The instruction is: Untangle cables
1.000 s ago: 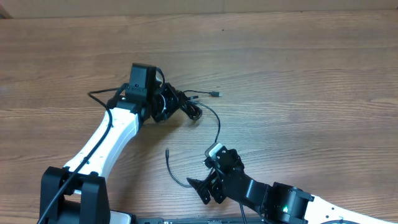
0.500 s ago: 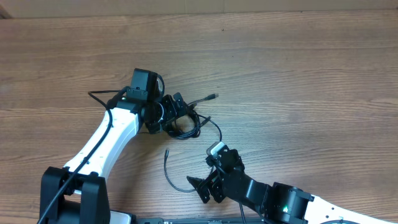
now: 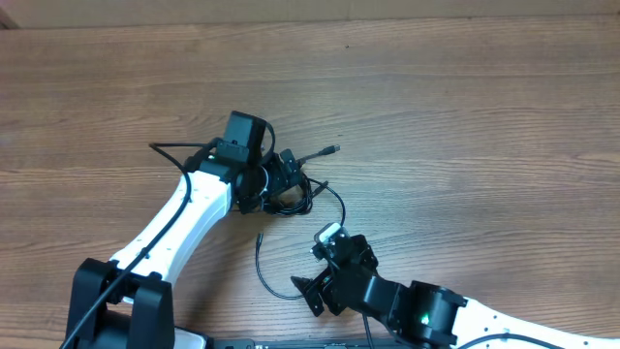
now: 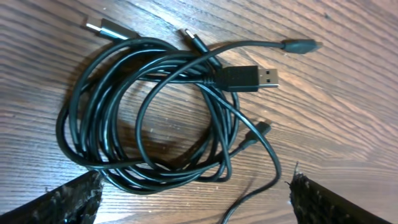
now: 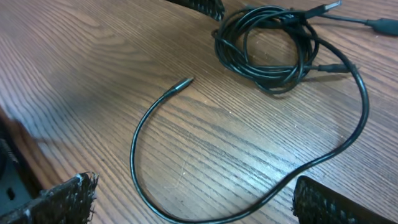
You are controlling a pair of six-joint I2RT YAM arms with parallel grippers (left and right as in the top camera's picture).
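At centre table (image 3: pixel 484 116), the left arm (image 3: pixel 184 218) reaches in from the near-left corner, white link extended and wrist bent down over the cables (image 3: pixel 291 199). The left hand (image 3: pixel 279 182) is spread: in its wrist view the left hand (image 4: pixel 193 202) shows two black, coarse-textured fingertips (image 4: pixel 68 202) at the frame's lower corners, well apart, with the coil lying between and ahead of them, gripped by neither.

The cables (image 4: pixel 180 65) are thin, black and smooth-jacketed, wound into a loose, roughly round coil of several overlapping turns flat on the table. A rectangular silver USB plug (image 4: pixel 249 78) lies across the coil's upper right; a smaller dark plug (image 4: pixel 298 45) points away beyond it.

The right arm (image 3: pixel 426 315) enters from the near-right edge, lying low. The right hand (image 3: pixel 305 296) is also spread; from its wrist view the right hand (image 5: pixel 199 205) brackets a loose strand (image 5: pixel 134 155) that curves in a wide open arc out of the coil (image 5: pixel 273 81) to a free tip. Contact with that strand cannot be determined.

Table surface is brown wood-grain, matt.
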